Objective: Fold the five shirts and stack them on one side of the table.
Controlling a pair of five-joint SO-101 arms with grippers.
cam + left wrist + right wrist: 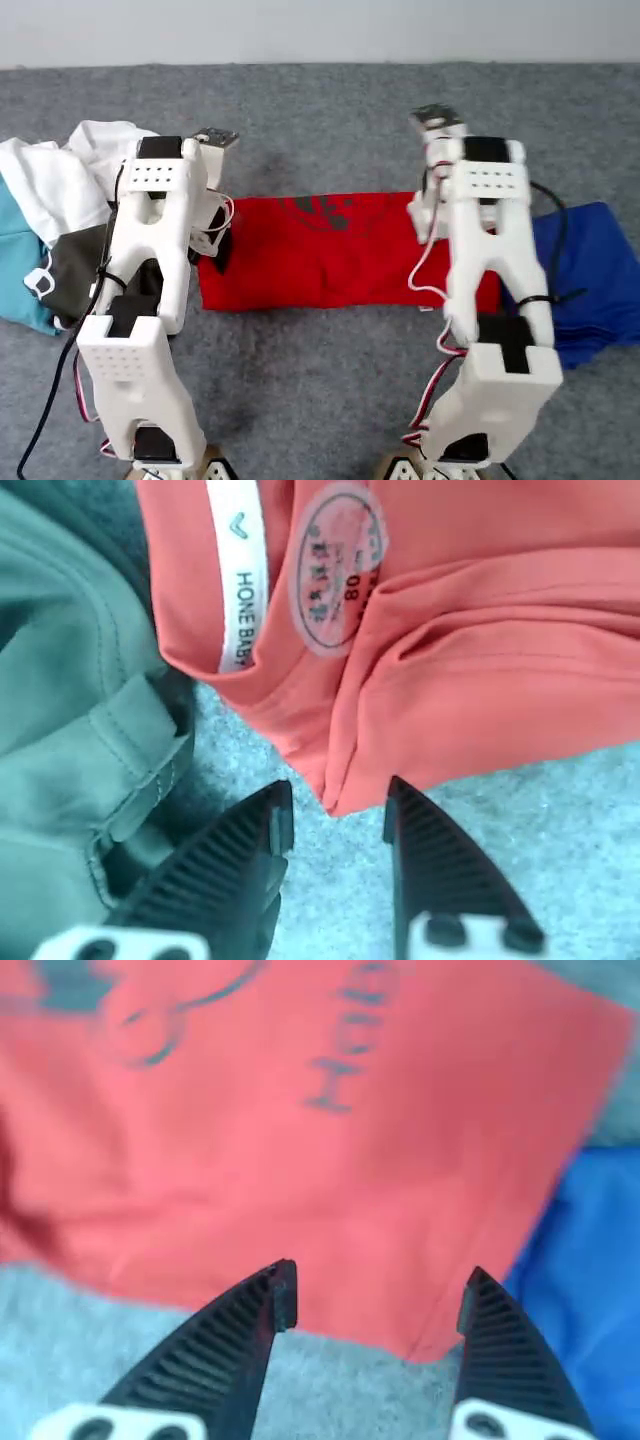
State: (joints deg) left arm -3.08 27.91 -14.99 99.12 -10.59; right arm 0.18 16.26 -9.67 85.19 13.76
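A grey, carpet-like cover spreads across the worktop [330, 110]. Along the worktop's far edge runs a plain pale wall [320, 30], evenly lit, and the two meet in a straight line.

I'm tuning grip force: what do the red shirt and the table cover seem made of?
The red shirt looks like soft, matte knit cotton: it creases and folds limply, though the fibre is a guess. The table cover looks like grey short-pile carpet or felt, speckled and fuzzy.
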